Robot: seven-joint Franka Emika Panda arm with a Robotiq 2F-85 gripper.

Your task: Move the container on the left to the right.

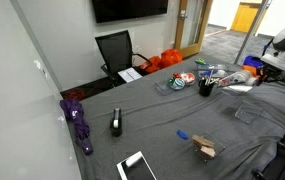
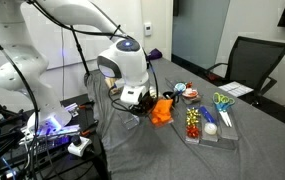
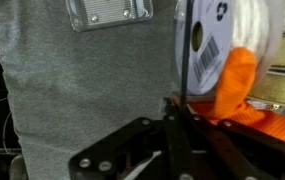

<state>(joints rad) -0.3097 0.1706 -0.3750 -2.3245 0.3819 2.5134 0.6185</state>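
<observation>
The container (image 3: 244, 112) is a shallow clear plastic box holding orange items and a white spool with a barcode. In the wrist view its thin wall rises straight from between my fingertips. My gripper (image 3: 174, 118) is shut on that wall. In an exterior view my gripper (image 2: 138, 98) is low over the grey cloth at the table's end, with the orange-filled container (image 2: 162, 110) right beside it. In an exterior view the same orange container (image 1: 252, 72) shows at the far right, next to my gripper (image 1: 266, 68).
A clear tray with small items (image 2: 208, 128), a dark cup of pens and scissors (image 1: 207, 85) and a tape roll (image 1: 180, 80) stand nearby. A plain clear box (image 1: 244, 112), a wooden block (image 1: 204, 148), a purple umbrella (image 1: 79, 122) and a black chair (image 1: 115, 50) are also there.
</observation>
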